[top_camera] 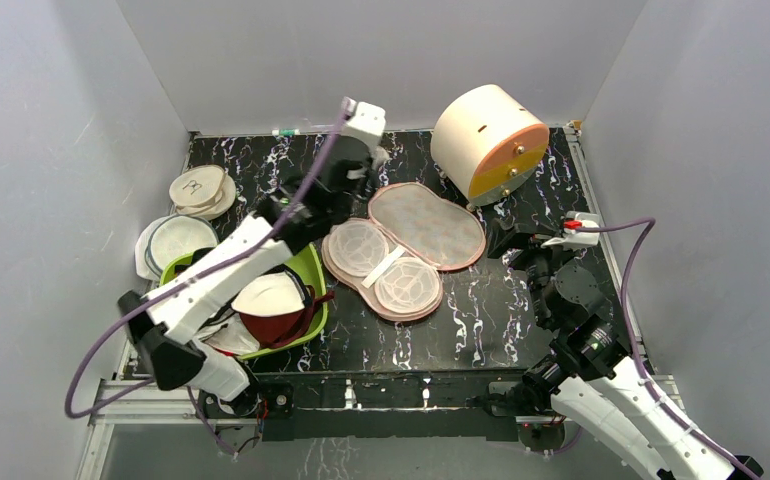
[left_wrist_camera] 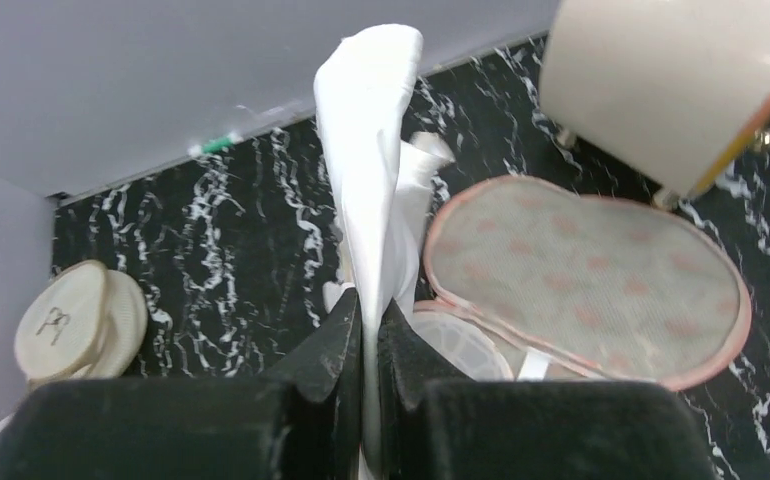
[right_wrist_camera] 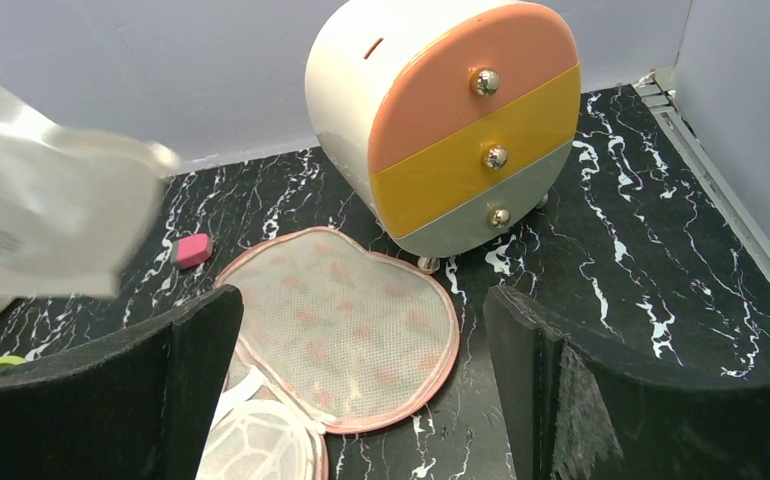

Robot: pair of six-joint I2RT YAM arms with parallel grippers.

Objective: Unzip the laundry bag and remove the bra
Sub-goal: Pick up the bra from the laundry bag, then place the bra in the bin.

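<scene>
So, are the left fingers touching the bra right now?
Touching. The left wrist view shows the left fingers shut on the bra, white fabric pinched between them.

The bra is smooth cloth, the laundry bag mesh

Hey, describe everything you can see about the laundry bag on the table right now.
The laundry bag lies unzipped and spread flat on the black marbled table, two peanut-shaped halves joined side by side, each edged in pink. The far half shows pale mesh lining with peach spots; the near half holds two white round lattice domes with a white strap between.
</scene>
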